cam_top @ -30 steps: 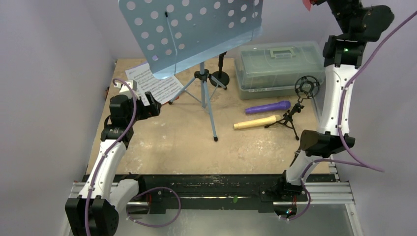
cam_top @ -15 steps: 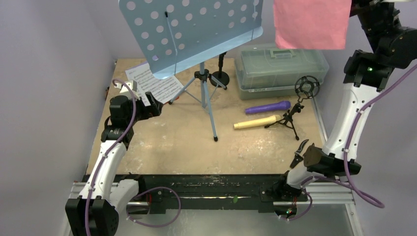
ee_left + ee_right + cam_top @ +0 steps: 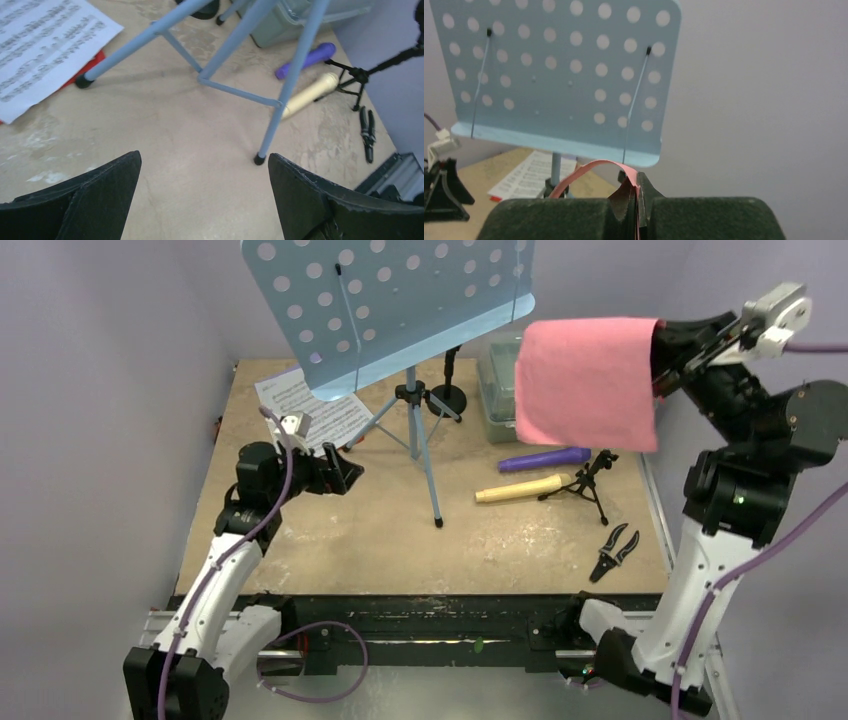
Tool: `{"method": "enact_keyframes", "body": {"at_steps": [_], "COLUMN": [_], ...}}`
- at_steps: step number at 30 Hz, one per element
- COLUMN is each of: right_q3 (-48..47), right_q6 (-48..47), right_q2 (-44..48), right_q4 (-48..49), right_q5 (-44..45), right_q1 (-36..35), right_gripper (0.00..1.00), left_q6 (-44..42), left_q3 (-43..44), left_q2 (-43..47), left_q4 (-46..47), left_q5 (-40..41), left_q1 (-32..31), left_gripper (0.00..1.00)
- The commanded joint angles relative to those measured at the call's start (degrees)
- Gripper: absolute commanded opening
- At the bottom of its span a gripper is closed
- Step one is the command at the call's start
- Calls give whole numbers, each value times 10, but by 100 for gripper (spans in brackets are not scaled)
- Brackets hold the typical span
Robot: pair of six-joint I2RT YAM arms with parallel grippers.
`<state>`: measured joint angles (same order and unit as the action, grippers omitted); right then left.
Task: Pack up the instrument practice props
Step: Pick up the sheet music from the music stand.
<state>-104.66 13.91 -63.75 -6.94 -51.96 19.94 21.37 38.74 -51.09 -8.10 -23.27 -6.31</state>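
The light-blue perforated music rest [image 3: 400,300] stands on its tripod legs [image 3: 425,455] at the back middle, and it also fills the upper left of the right wrist view [image 3: 564,75]. My right gripper [image 3: 665,360] is high on the right, shut on a thin pink-red sheet [image 3: 585,380] that hangs over the box. The sheet's edge is pinched between the jaws [image 3: 638,200]. My left gripper [image 3: 350,472] is open and empty [image 3: 205,185], low over the board beside the sheet music [image 3: 310,410]. A red edge [image 3: 95,62] shows under the sheet music. Purple [image 3: 545,457] and cream [image 3: 522,488] microphones lie to the right.
A black mic holder on a small tripod [image 3: 590,480] stands by the microphones, and another with a round base [image 3: 448,395] stands behind the music rest. The grey-green box [image 3: 498,390] is mostly hidden by the sheet. Black pliers [image 3: 615,550] lie near the front right edge.
My right arm has swung down with the pink-red sheet, which now hangs over the box. My left gripper has moved right toward the tripod legs. The pliers are now uncovered.
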Motion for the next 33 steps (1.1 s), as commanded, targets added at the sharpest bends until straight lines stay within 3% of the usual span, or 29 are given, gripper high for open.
{"method": "enact_keyframes", "body": {"at_steps": [1,6,11,16,20,27,33], "right_q3": [94,253,364,395,394,419,438], "right_q6": [-169,-272,-380,-530,-582,-590,-561], "right_q2": [85,168,186,168,138,34,-7], "right_q4": [-184,-336,-447,-549,-588,-585,-574], "right_q5": [-4,-33,-76,-143,-216,-310,-343], "right_q1": [3,3,3,0,-2,-4,-6], "right_gripper": [0,0,0,0,0,0,0], "left_q6": [-14,-13,-19,30,99,228,272], "left_q3": [-11,-26,-40,-78,-116,-133,-145], "left_q2": [20,32,56,87,100,46,2], "left_q4": [65,113,127,206,297,360,405], "left_q5": [-87,-132,-103,-54,-13,35,80], "left_q1": [-48,-126,-226,-305,-334,-348,-376], "left_gripper": [98,98,98,100,100,100,100]}}
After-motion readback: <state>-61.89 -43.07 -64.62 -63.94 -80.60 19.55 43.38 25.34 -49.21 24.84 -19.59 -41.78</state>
